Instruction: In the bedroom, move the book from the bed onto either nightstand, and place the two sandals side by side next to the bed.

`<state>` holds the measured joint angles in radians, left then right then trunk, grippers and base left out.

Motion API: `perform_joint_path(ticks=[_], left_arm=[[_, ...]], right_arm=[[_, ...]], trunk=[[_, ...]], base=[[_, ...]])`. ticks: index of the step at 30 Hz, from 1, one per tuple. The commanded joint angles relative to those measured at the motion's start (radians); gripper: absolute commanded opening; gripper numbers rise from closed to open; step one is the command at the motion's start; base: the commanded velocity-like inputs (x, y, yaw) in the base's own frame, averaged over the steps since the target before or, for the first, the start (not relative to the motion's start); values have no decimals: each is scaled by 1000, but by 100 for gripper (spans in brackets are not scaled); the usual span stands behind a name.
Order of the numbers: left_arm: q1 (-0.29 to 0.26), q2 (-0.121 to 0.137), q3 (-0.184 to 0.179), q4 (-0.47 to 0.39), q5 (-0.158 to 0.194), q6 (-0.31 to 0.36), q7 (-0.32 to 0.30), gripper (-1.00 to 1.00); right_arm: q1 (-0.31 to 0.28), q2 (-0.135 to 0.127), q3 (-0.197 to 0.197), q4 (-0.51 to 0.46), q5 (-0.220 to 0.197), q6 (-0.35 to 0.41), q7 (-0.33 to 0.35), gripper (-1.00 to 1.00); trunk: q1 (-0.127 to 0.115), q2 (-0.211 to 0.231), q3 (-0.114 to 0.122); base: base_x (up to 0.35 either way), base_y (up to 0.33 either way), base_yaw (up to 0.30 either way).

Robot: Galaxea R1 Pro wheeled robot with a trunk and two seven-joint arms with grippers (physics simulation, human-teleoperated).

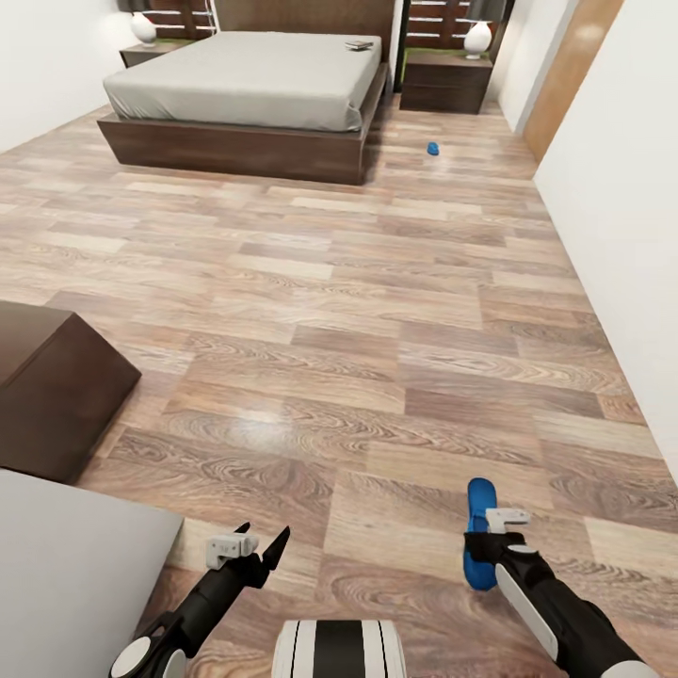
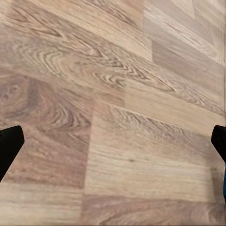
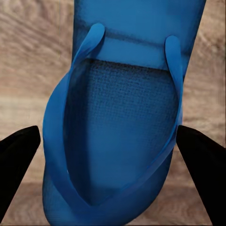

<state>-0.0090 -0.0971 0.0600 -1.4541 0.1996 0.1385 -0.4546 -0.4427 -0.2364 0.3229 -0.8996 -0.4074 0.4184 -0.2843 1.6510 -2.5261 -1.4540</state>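
One blue sandal (image 1: 478, 508) is held above the wood floor close in front of me, in my right gripper (image 1: 492, 548). In the right wrist view this sandal (image 3: 122, 117) spans the space between the fingertips (image 3: 19, 153), straps up, with my right gripper (image 3: 110, 153) holding it. The other sandal (image 1: 433, 149) lies far off on the floor beside the bed (image 1: 245, 85). The book (image 1: 358, 44) rests on the bed's far right corner. A nightstand (image 1: 447, 83) stands at each side of the headboard. My left gripper (image 1: 259, 551) (image 2: 113, 143) hangs open over bare floor.
A dark wooden cabinet (image 1: 47, 395) stands at the left, with a grey surface (image 1: 66, 565) below it. A white wall (image 1: 621, 188) and a wooden door (image 1: 574, 66) bound the right side. White lamps (image 1: 477, 40) sit on the nightstands. Open floor stretches toward the bed.
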Motion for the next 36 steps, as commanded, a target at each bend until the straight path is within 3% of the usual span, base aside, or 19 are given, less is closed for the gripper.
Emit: perform_joint_path(ticks=[1,3,6,9,13,20,27,32,36], left_arm=[[0,-1,3,-1,11,10,-7,100],[0,-1,3,-1,11,10,-7,100],[0,-1,3,-2,11,10,-7,100],[0,-1,4,-2,12,10,-7,100],[0,-1,4,-2,12,11,-7,100],[0,-1,6,-2,12,12,-7,100],[0,-1,6,-2,16,12,-7,100],[0,-1,6,-2,17,12,-7,100],[0,-1,6,-2,18,12,-7,100]], right_arm=[[0,-17,6,0,-14,1,-9,-100],[2,-39,5,3,-16,1,-6,-100],[3,-47,4,0,-20,2,12,-100],[4,-61,3,-1,-51,2,112,-100],[4,-66,0,-2,-79,5,183,-100],[4,-74,-1,-1,-96,9,216,-100],[4,-129,-1,0,-171,13,339,-100],[4,-148,-1,2,-229,15,372,-100],[4,-151,0,3,-245,16,378,-100]], trunk=[[0,0,-1],[0,0,-1],[0,0,-1],[0,0,-1],[0,0,-1],[0,0,-1],[0,0,-1],[0,0,-1],[0,0,-1]], base=[[0,0,-283],[0,0,-281],[0,0,-280],[0,0,-280],[0,0,-284],[0,0,-287],[0,0,-287],[0,0,-287],[0,0,-287]])
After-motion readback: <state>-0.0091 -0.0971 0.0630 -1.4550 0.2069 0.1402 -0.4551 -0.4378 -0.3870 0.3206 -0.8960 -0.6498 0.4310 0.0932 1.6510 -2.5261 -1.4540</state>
